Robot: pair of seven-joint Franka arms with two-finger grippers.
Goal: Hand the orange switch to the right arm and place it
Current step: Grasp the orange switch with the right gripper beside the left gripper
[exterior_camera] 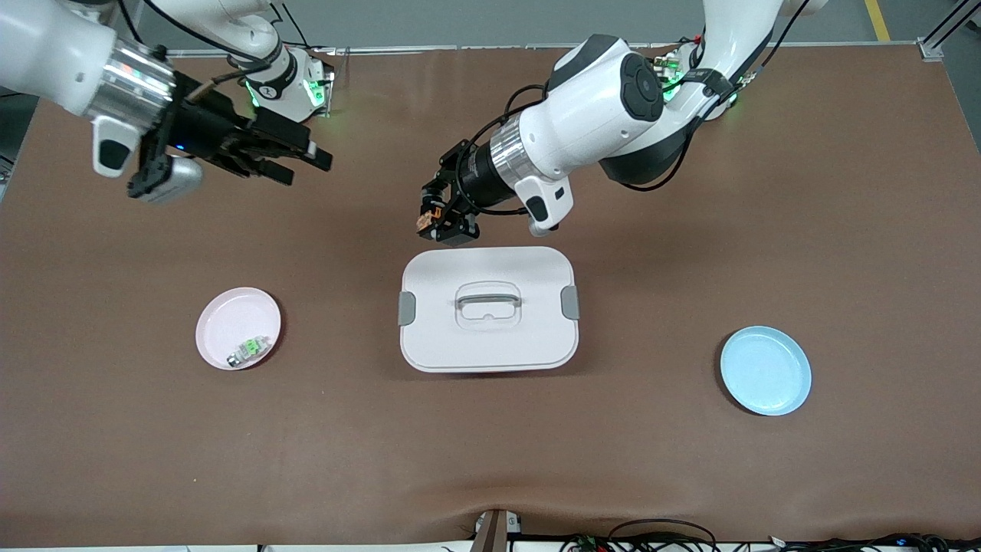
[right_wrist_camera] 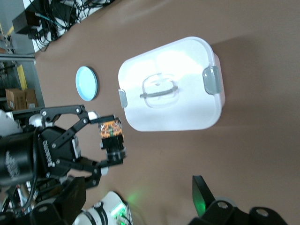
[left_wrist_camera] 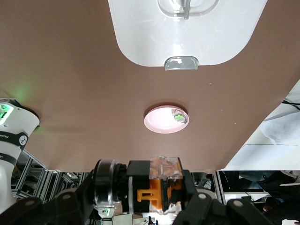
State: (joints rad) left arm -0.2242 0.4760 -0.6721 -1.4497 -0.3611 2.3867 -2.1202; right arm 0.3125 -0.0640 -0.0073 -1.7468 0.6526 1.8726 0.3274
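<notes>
The right gripper (exterior_camera: 295, 157) hangs over bare brown table (exterior_camera: 115, 429) at its own arm's end, black fingers spread apart, holding nothing. Below sits a round pink plate (exterior_camera: 222, 318) carrying a small silvery part with a green face (exterior_camera: 250, 349). The left arm reaches in with a bent elbow; the left gripper (exterior_camera: 431, 216) pinches the tiny black orange-faced switch (exterior_camera: 424, 220) just above the white lidded plastic box (exterior_camera: 488, 308). A round light-blue plate (exterior_camera: 765, 370) lies toward the left arm's end.

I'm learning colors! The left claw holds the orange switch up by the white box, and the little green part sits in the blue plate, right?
Not quite. The front view shows the green part in the pink plate; the blue plate holds nothing. The left claw does hold the orange switch by the white box.
</notes>
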